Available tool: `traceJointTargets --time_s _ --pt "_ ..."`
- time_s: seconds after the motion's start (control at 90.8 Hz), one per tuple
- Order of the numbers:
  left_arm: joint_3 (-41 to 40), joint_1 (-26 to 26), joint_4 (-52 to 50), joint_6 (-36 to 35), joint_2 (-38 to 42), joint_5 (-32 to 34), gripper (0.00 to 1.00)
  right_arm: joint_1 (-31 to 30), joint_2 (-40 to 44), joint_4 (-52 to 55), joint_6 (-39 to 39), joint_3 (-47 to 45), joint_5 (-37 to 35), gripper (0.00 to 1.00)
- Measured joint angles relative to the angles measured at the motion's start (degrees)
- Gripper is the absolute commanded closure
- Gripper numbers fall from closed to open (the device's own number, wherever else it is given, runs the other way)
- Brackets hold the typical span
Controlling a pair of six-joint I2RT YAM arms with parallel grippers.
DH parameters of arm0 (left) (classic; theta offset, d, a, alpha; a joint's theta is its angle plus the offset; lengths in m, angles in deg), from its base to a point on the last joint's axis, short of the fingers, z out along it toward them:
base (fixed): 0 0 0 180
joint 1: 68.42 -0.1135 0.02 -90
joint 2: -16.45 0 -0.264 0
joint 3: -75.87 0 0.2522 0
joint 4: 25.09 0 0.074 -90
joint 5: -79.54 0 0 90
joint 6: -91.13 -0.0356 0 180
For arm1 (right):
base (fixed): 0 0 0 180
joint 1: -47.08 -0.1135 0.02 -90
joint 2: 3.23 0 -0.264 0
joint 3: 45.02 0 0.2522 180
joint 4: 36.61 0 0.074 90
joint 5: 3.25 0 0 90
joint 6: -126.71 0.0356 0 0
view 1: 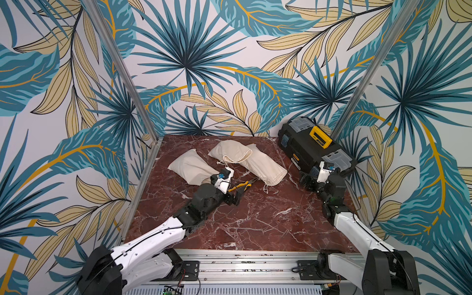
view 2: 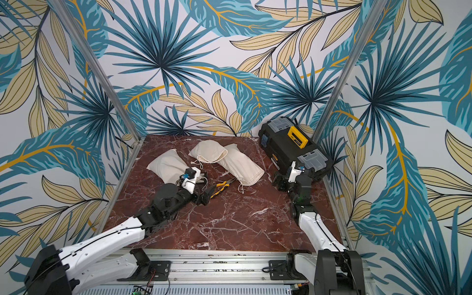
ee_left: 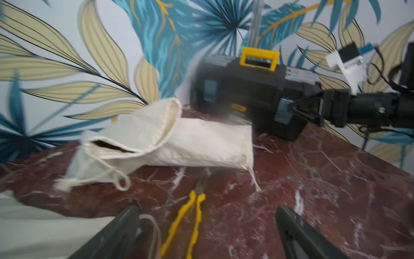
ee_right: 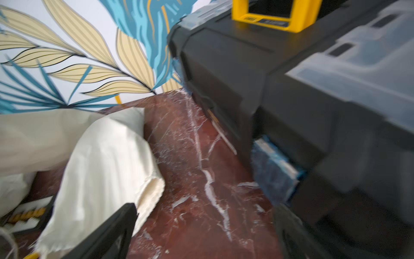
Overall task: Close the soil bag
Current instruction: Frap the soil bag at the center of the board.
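**DESK:** What lay farthest left?

**PHOTOGRAPHER:** A cloth sack [view 1: 187, 166], lying below the left arm's wrist, its mouth hidden by the arm. Next came the left gripper [view 2: 207, 195], well above the marble table [view 1: 255, 224], its jaws spread wide and holding nothing. Yellow-handled pliers [view 1: 242, 185] lay on the marble with their handles well below the fingers and their nose pointing away.

**DESK:** And the soil bag?

**PHOTOGRAPHER:** I took the soil bag [view 1: 227, 150] to be the one gaping open, since something dark showed inside it in the left wrist view. It lay ahead of the left jaws, beyond the pliers and off to one side. Its long axis ran away from them, mouth end nearer and closed end toward the back wall. The drawstring [ee_left: 122, 181] trailed loose on the marble on the jaws' side.

**DESK:** Which arm was closer?

**PHOTOGRAPHER:** The left, clearly. A longer sack [view 1: 265, 166] lay against the soil bag, between it and the right gripper [view 2: 279, 181]. That gripper's jaws also stood wide and empty, just beside the black toolbox [view 1: 314, 145].

**DESK:** Anything in the way?

**PHOTOGRAPHER:** By my reading, only the pliers. They sat on the line from the left jaws to the cord.
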Motion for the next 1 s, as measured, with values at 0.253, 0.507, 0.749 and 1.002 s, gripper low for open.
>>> traceJointTargets --time_s 0.253,0.507,0.749,1.002 --pt "10.12 6.78 7.06 6.58 -26.75 -2.45 0.07 -1.77 11.23 9.79 0.83 0.9 -12.44 0.01" --pt "20.28 6.78 9.86 7.54 -41.09 -0.5 0.25 -3.91 17.03 13.03 -0.31 4.52 -11.41 0.01" --pt "21.62 5.55 11.3 7.32 -45.35 3.39 1.0 -6.78 12.39 13.05 -2.21 4.52 -6.75 0.01" --pt "17.4 5.01 4.15 2.14 -26.51 6.36 1.0 -11.3 6.86 6.91 -5.92 4.44 -2.34 0.01"
